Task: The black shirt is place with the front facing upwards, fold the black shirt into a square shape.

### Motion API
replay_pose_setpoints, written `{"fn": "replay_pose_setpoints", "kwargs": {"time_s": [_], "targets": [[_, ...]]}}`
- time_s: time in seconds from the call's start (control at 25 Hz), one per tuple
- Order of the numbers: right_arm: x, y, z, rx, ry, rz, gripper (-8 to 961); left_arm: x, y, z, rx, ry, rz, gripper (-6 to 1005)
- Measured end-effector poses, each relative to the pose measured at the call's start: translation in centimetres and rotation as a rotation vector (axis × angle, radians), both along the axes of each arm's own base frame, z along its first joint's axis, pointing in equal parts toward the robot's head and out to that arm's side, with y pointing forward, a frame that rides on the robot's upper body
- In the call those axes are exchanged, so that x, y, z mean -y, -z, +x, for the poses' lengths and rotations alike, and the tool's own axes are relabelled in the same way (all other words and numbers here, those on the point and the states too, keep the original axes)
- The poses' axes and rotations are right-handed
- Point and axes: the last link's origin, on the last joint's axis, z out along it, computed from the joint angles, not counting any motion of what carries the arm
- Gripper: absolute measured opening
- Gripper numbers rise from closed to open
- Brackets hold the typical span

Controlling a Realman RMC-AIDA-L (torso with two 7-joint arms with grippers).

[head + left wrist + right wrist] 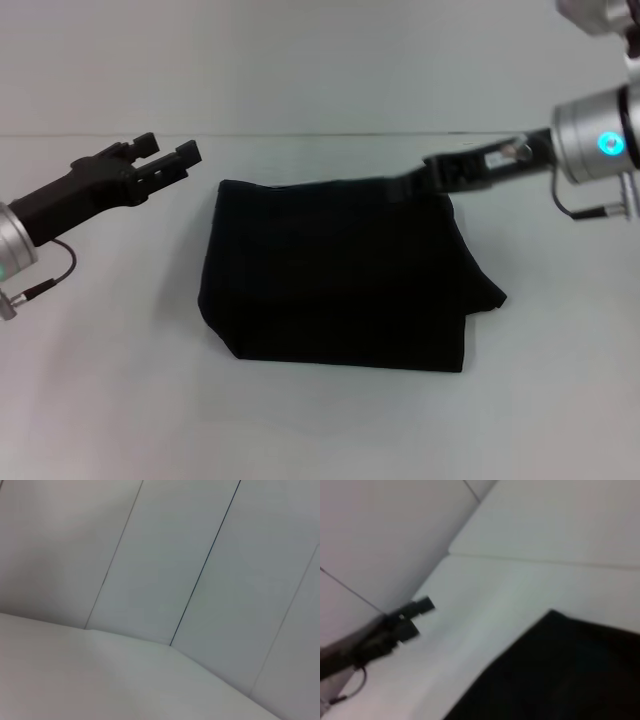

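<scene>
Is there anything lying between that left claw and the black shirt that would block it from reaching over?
Nothing visible. Only bare white table lies between the left gripper and the near edge of the black shirt. The right gripper is already at the shirt's far corner on the robot's right.

Plain white table (110, 400), smooth and bare around its middle, black shirt (335, 270) partly lifted off it by the right gripper near the centre, folded into a rough rectangle, one corner jutting rightward
</scene>
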Motion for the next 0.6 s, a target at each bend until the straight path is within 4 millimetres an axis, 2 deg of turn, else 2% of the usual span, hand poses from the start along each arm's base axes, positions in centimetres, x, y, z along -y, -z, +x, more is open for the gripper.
{"fn": "replay_pose_setpoints", "kwargs": {"time_s": [0.24,0.6], "targets": [[1.0,-0.5,3.0,0.008,0.061,0.009,26,-0.1,0.4,0.5,0.004,0.009,-0.010,842],[1.8,0.2,5.7,0.010,0.130,0.018,39,-0.3,0.7,0.8,0.006,0.018,-0.016,842]]}}
